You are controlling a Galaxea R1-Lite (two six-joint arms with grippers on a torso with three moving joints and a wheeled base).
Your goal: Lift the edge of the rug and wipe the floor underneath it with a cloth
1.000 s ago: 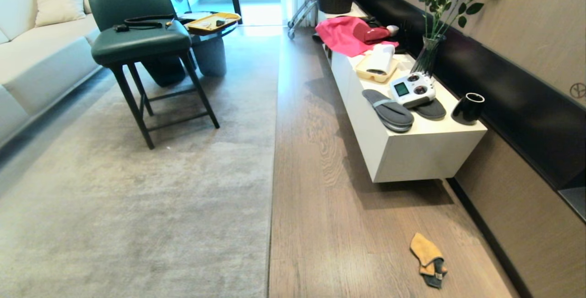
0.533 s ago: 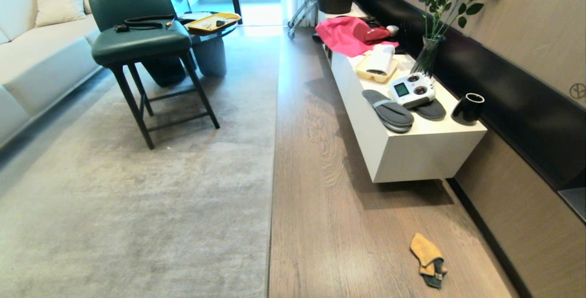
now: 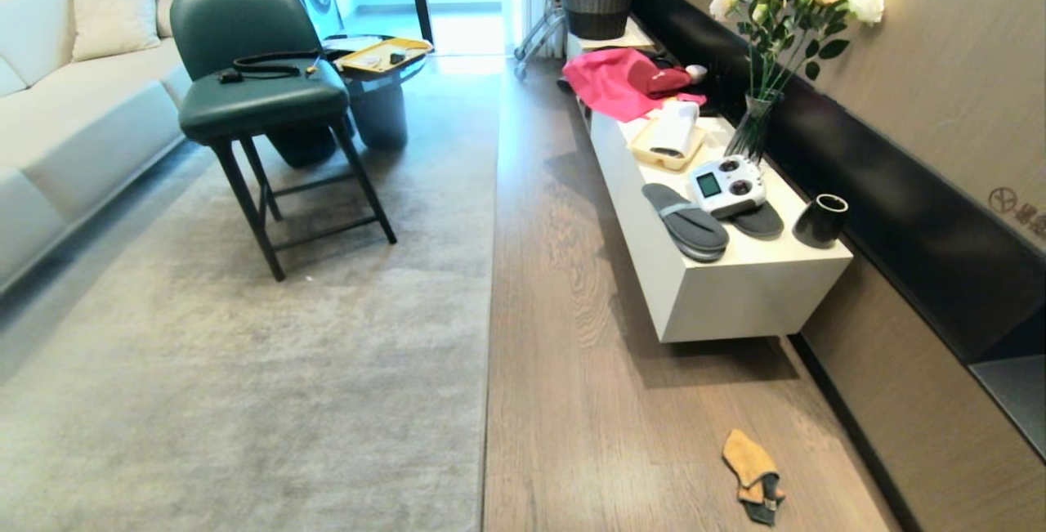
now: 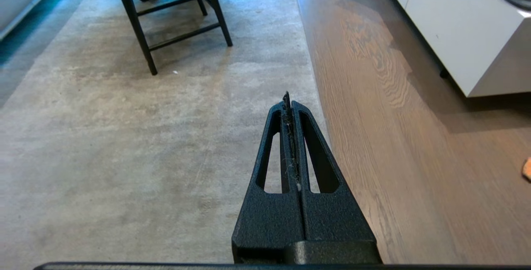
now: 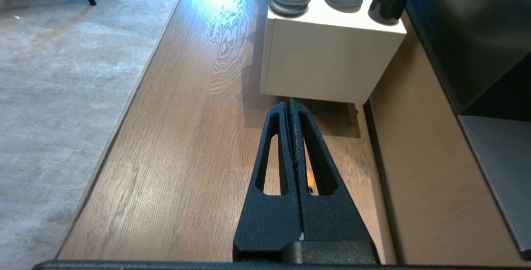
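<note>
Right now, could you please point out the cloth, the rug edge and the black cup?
cloth [image 3: 749, 463], head view, on its tan upper half.
rug edge [image 3: 490, 287], head view, on the straight border.
black cup [image 3: 819, 223], head view, on its side wall.

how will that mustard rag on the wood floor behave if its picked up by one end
The mustard rag lies crumpled and folded on the wood floor, so it will probably hang limp rather than hold its shape. It looks small and thin, so likely very light. The darker grey end may trail below, and a push would more likely bunch it than slide it.
</note>
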